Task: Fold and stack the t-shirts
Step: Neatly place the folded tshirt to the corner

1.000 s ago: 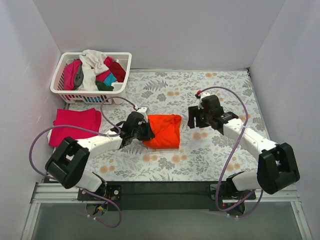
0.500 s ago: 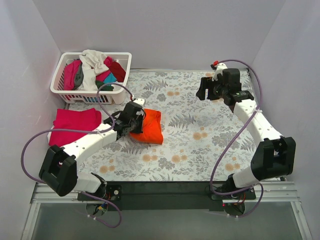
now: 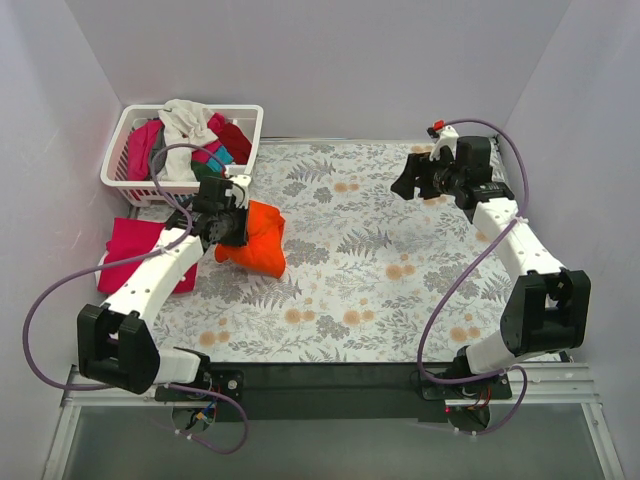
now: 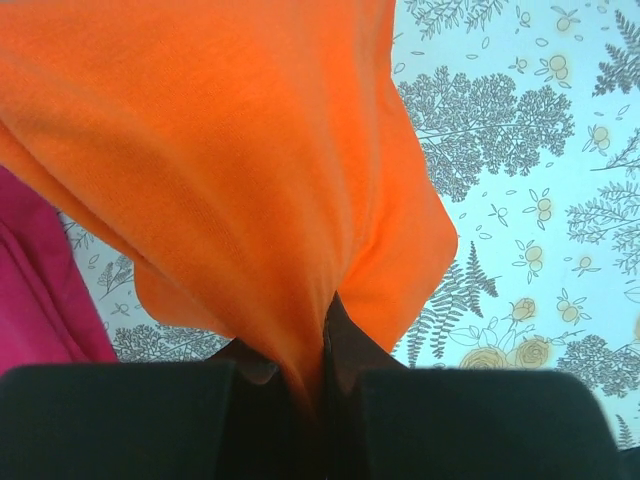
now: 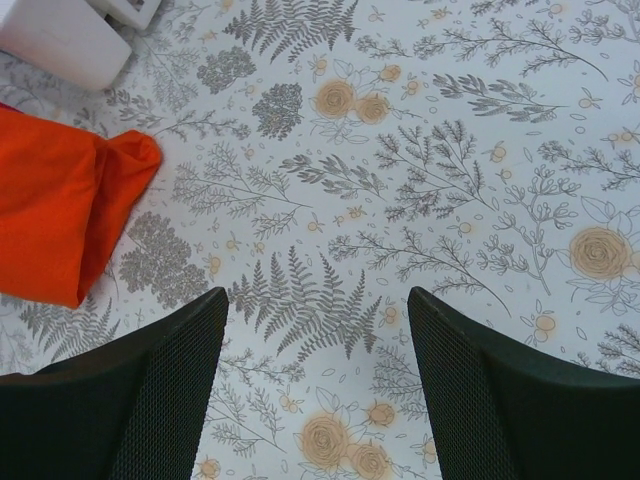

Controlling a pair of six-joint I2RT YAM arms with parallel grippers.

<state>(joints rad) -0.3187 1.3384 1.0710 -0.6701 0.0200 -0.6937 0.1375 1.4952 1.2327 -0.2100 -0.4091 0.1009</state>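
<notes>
Left gripper (image 3: 228, 230), jaws pressed together on a gathered edge of the orange t-shirt (image 3: 258, 238), is holding the garment at the left side of the worktop (image 3: 400, 290), just to the right of the magenta-pink t-shirt (image 3: 135, 250). In the left wrist view the orange t-shirt (image 4: 220, 150) is hanging away from the left gripper (image 4: 325, 335) with the magenta-pink t-shirt (image 4: 40, 290) just beside it; whether its lower edge is touching the worktop cannot be told. Right gripper (image 3: 407, 184) is hovering over the far right of the worktop, jaws spread and gripping nothing, well apart from every garment.

Progress, as judged: the task is sitting at an early stage. One magenta-pink t-shirt is lying flat and folded near the left wall, seemingly serving as the base of the stack. The orange one is not yet resting on it. The remaining t-shirts (image 3: 185, 125), white, dark red, teal and pink among them, are lying in a heap in the basket, all unfolded.

Appearance: the orange t-shirt is plain, bright and soft, and is sagging in a rumpled wedge, not a flat rectangle, so its fold is probably loosening and may be needing a tidy once set down
</notes>
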